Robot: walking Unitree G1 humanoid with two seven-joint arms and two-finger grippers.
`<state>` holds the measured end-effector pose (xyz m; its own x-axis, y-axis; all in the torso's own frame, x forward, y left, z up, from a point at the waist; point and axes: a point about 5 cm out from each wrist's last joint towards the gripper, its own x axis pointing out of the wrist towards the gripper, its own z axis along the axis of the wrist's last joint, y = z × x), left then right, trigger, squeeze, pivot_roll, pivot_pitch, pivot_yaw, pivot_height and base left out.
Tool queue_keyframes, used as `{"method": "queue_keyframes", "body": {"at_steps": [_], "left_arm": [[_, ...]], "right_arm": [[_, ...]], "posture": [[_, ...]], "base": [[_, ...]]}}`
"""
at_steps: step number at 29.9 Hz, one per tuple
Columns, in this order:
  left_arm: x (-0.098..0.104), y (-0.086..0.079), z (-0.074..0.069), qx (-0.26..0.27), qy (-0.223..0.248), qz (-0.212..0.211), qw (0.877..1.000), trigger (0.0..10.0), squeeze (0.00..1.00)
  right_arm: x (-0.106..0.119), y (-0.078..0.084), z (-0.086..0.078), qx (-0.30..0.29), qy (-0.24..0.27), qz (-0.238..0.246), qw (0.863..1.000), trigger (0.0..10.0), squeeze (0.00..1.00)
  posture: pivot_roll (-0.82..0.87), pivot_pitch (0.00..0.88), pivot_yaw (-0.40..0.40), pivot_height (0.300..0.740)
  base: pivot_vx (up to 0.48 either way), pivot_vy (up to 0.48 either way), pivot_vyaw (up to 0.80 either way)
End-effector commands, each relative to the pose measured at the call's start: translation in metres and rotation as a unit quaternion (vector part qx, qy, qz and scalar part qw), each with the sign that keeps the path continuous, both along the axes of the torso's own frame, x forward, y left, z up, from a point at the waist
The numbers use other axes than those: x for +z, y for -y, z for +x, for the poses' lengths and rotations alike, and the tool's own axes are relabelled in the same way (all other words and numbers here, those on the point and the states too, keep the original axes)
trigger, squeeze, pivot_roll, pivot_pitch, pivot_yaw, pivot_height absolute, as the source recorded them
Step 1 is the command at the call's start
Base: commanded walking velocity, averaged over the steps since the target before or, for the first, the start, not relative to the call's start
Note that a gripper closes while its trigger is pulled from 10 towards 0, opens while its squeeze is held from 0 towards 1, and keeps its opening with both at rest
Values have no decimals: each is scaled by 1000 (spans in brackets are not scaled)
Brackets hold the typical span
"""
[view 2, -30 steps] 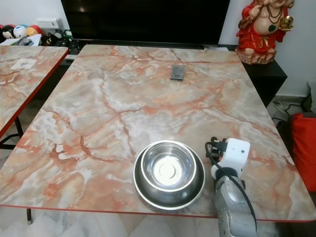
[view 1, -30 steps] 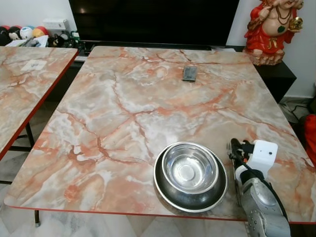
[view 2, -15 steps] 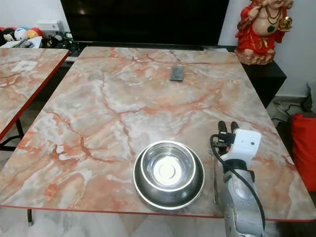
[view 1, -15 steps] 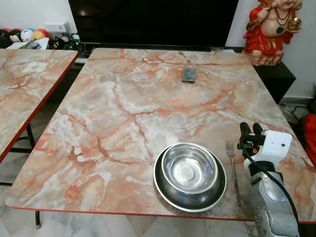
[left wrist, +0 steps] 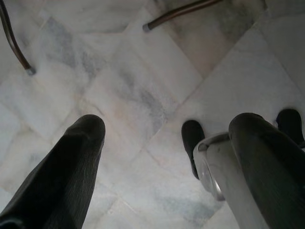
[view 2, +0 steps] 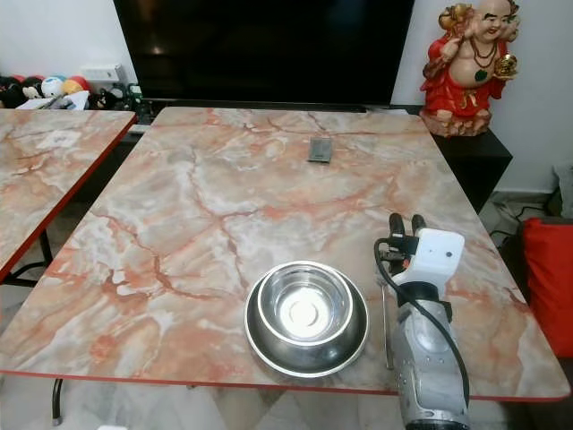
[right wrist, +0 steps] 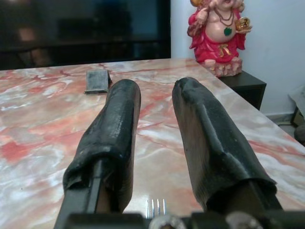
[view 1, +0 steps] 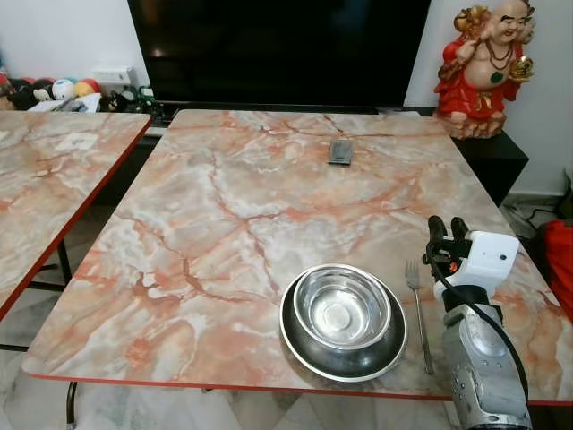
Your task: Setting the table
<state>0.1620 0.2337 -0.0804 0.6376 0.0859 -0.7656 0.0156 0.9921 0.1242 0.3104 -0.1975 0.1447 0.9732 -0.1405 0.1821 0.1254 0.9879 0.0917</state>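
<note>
Fork (view 1: 417, 309) on table, beside empty right gripper (view 1: 445, 227).

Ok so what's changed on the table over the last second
The right gripper has let go of the fork and lifted clear, fingers open. The fork now lies flat just right of the stacked steel bowls. The bowls and the small dark object at the far end stayed put.

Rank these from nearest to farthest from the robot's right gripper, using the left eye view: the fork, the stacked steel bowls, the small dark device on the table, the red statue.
Measured from the right gripper:
1. Fork, on the table just beside it, toward the bowls.
2. Stacked steel bowls, near the table's front edge, left of the fork.
3. Small dark device, far across the table.
4. Red statue, on the dark cabinet beyond the table's far right corner.
</note>
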Motion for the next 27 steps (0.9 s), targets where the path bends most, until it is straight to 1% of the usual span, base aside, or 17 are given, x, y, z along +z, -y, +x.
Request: {"method": "queue_keyframes", "body": {"at_steps": [1,8,9,12,17,20,22,27], "left_arm": [[-3,-4,-7,10,-18,1,1000,10000,0],[-5,-8,-14,20,-28,0,999,10000,0],[-6,-8,-18,23,-33,1,999,10000,0],[-7,-7,-20,24,-35,2,999,10000,0],[-8,-6,-22,25,-36,2,999,10000,0],[-8,-5,-22,27,-35,1,999,10000,0],[-9,-2,-21,28,-33,-2,999,10000,0],[-9,0,-20,30,-30,-4,999,10000,0]], "right_arm": [[-1,0,1,-5,1,1,1000,10000,0],[-6,0,-2,-7,-4,1,1000,10000,0],[-5,1,-3,-7,-3,0,1000,10000,0],[-2,2,-1,-7,4,-9,1000,10000,0],[7,4,1,-9,24,-15,1000,10000,0],[11,3,1,-10,33,-22,999,10000,0],[16,-1,0,-6,42,-24,999,10000,0],[17,-5,0,0,46,-26,999,10000,0]], "posture": [[-55,0,9,740],[-43,0,-4,740],[-37,0,-7,740],[-31,0,-10,740],[-25,0,-13,740],[-25,0,-14,740],[-23,0,-15,740],[-16,0,-18,740]], "base": [[0,0,0],[0,0,0],[0,480,0],[0,480,0],[0,480,0],[0,480,0],[0,480,0],[0,480,0]]}}
